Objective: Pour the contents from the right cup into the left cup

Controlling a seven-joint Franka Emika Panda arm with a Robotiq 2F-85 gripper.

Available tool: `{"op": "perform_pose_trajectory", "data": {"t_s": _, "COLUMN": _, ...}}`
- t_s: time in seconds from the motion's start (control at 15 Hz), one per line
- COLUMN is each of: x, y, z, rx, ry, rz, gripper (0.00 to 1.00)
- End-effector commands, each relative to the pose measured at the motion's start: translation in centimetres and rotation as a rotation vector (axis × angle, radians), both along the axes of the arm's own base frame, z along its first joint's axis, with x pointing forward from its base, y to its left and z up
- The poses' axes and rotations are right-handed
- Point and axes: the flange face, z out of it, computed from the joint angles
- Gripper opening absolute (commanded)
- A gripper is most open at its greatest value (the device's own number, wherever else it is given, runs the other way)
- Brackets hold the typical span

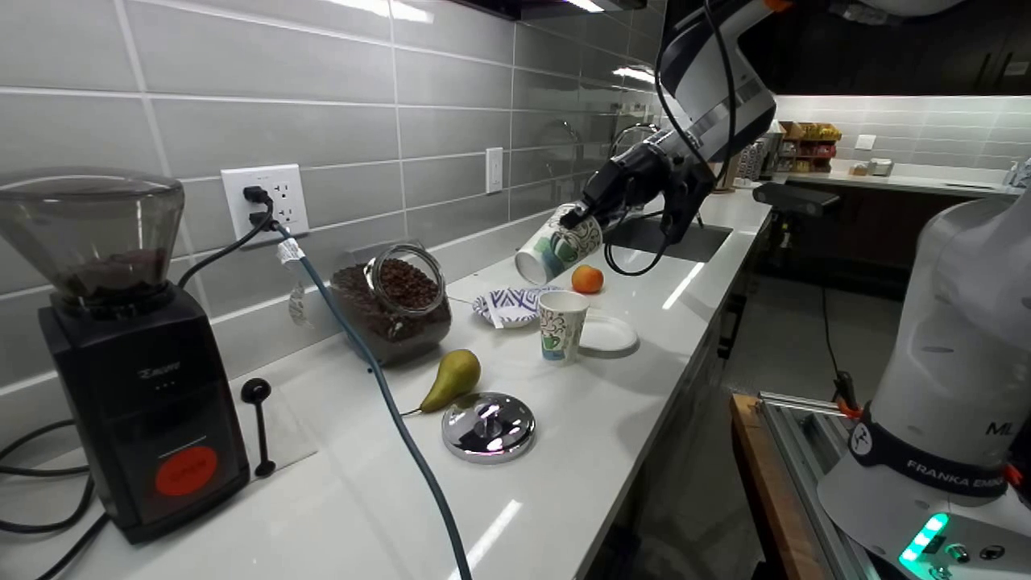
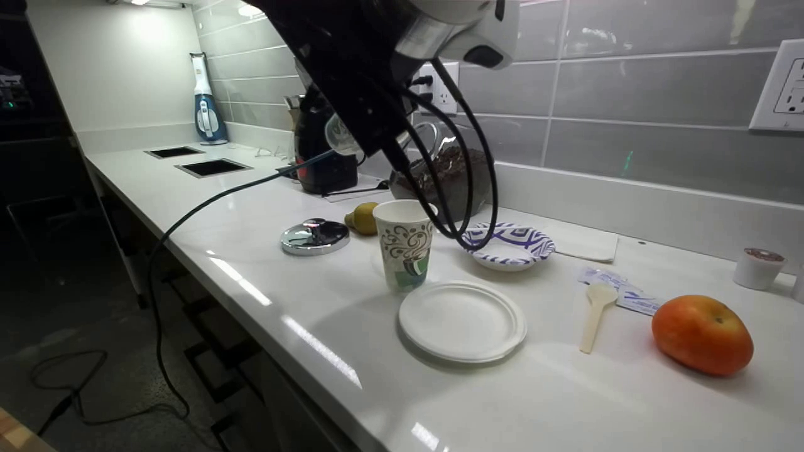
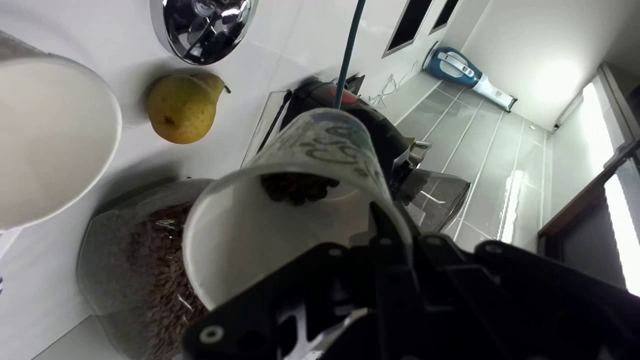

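Note:
Both cups are white paper cups with brown swirls and a green and blue print. My gripper [image 1: 578,214] is shut on the wall of the right cup [image 1: 562,243], near its rim. In the wrist view the gripper [image 3: 397,225] has one finger inside this cup [image 3: 332,137] and one outside. It is tilted in the air, bottom lower than its mouth, with dark beans [image 3: 297,187] inside. The left cup [image 1: 561,332] stands upright on the counter, below the held cup. It shows in an exterior view [image 2: 407,251] and looks empty in the wrist view [image 3: 45,145].
A white plate [image 1: 608,335], a patterned bowl [image 1: 509,309] and an orange-red fruit [image 1: 587,279] lie near the standing cup. A bean jar [image 1: 391,310], pear [image 1: 453,377], metal lid [image 1: 488,427] and grinder [image 1: 145,387] stand further along. A cable [image 1: 378,379] crosses the counter.

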Motion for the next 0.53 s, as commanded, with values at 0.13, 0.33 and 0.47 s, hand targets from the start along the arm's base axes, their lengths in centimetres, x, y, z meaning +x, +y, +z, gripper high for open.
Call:
{"op": "perform_pose_trajectory", "data": {"t_s": 0.13, "x": -0.6, "y": -1.4, "z": -2.3, "rx": 0.087, "ry": -0.034, "rz": -0.006, "gripper": 0.01}}
{"op": "perform_pose_trajectory", "data": {"t_s": 0.33, "x": -1.2, "y": -2.1, "z": -3.5, "rx": 0.113, "ry": -0.036, "rz": -0.020, "gripper": 0.01}}
{"op": "perform_pose_trajectory", "data": {"t_s": 0.47, "x": -1.4, "y": -2.6, "z": -4.3, "rx": 0.125, "ry": -0.039, "rz": -0.034, "gripper": 0.01}}
